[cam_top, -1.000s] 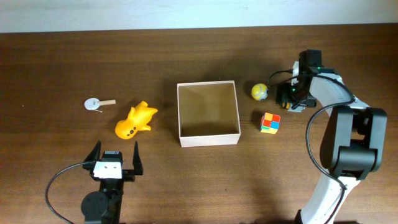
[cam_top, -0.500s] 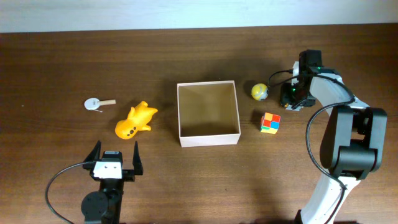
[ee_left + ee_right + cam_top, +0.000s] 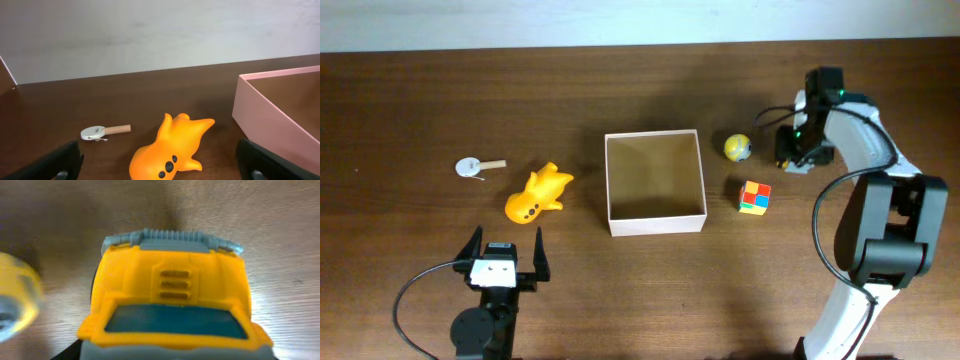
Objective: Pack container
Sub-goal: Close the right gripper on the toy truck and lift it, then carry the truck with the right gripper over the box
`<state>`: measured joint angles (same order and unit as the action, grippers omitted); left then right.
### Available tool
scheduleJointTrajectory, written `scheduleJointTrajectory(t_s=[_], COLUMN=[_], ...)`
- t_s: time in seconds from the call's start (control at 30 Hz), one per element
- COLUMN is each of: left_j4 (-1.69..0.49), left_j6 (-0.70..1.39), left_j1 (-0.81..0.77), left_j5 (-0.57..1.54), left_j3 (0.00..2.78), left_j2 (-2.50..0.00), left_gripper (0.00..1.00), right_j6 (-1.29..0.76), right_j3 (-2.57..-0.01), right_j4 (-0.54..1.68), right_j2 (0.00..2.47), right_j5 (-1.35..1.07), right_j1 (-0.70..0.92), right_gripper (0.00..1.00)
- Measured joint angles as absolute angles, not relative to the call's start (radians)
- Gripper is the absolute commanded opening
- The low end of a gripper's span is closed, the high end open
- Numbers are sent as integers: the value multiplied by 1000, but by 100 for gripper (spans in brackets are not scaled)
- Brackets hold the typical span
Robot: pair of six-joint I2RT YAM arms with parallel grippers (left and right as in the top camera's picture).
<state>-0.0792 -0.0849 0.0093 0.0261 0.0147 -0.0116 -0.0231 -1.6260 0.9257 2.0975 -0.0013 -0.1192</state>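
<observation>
The container (image 3: 656, 221), a square white-walled box with a tan inside, sits mid-table with nothing in it; its wall shows at the right of the left wrist view (image 3: 270, 125). My right gripper (image 3: 798, 152) is to its right, next to a yellow ball (image 3: 737, 147). It hangs over a yellow toy truck (image 3: 170, 300) with grey trim and a blue window, which fills the right wrist view. Its fingers are hidden, and the truck looks held. My left gripper (image 3: 505, 256) is open and empty, near the front edge, just in front of an orange animal toy (image 3: 537, 195).
A multicoloured cube (image 3: 754, 196) lies right of the container. A white disc with a wooden handle (image 3: 478, 166) lies at the far left, also in the left wrist view (image 3: 102, 132). The orange toy (image 3: 172, 150) lies between my left fingers' line of sight. The ball shows blurred in the right wrist view (image 3: 15, 300).
My right arm has shifted slightly back and to the right, away from the ball. The left arm and all loose toys have stayed put.
</observation>
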Motion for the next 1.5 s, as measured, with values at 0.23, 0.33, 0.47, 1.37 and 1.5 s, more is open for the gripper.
scheduleJointTrajectory(t_s=[0.23,0.33,0.47,1.37,1.5], left_j4=[-79,-79,-79,-79,-79], left_j6=[-85,-85,-85,-85,-85], left_j1=[9,9,9,9,9], left_j5=[26,26,26,26,26], left_j3=[15,15,15,15,15], left_j2=[-12,-12,-12,-12,-12], left_gripper=[99,99,99,99,99], right_j6=[11,38,88,-99,-230], right_j3=[-1832,-1905,-1993,-2059,-2059], right_j4=[1092,1156,1232,1193,1166], right_j2=[2092,2091,2091,2084,2086], right_j5=[-71,-160,-352,-332,-161], right_j1=[-119,-119,-119,489,581], right_gripper=[55,55,55,55,55])
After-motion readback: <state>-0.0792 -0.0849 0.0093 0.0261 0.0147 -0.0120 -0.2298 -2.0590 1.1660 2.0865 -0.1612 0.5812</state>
